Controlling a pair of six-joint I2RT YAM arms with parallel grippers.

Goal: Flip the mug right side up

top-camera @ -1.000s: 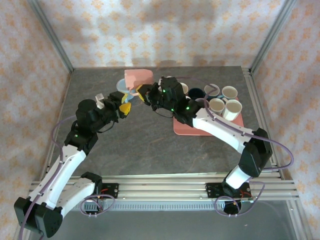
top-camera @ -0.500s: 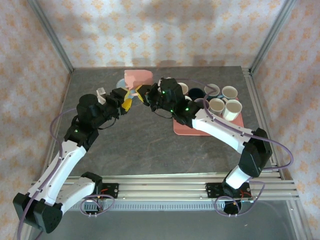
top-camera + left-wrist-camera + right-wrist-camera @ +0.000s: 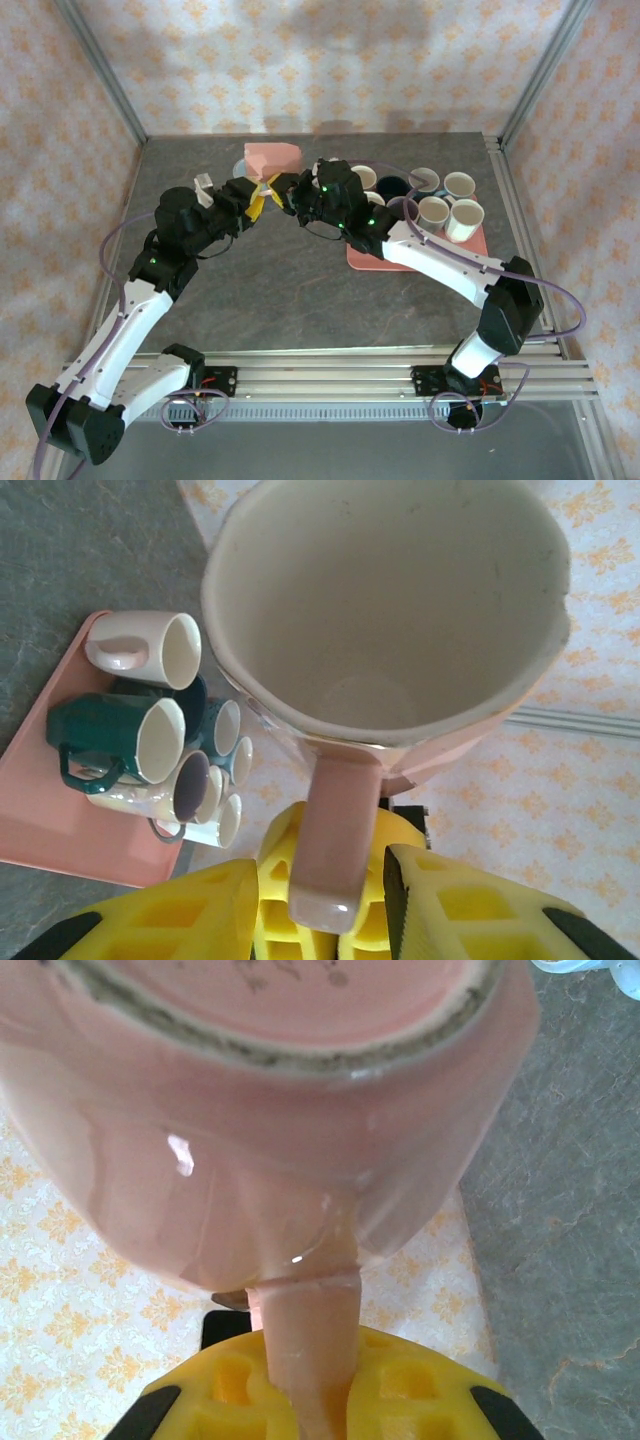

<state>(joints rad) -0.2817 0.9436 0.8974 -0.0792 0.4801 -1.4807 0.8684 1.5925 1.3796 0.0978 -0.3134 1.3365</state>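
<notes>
top view, mug point(image 3: 273, 157): lifted off the table and lying on its side, just beyond the tips of both grippers.
top view, left gripper point(image 3: 254, 197): just under the mug's near side, tips aimed up at it. The jaw gap cannot be read from here.
top view, right gripper point(image 3: 284, 187): comes at the same spot from the opposite side, nearly nose to nose with the left.
top view, nearer arm: neither, since both tips sit at the mug.
top view, tray point(image 3: 372, 258): behind the right gripper, under its forearm, carrying the spare mugs point(image 3: 450, 208).
left wrist, mouth: the opening looks straight back along the left gripper, so the long axis runs away from it, roughly along its reach.
left wrist, handle point(image 3: 328, 850): drops from the mug wall into the gap between the left fingers point(image 3: 200, 910).
left wrist, jaws: spread, one on each side of the handle. One is almost touching it and the other stands clear, so nothing is pinched.
left wrist, yellow behind handle: a second set of pads, probably the right gripper's.
right wrist, base: the underside faces the right gripper, with the mouth pointing away from it.
right wrist, jaws: pressed together on the handle, which runs down between the pads.
judgement, coming move: the axis lies level between the two wrists with the mouth toward the left. Righting the mug means rolling about the handle until the mouth points up.
</notes>
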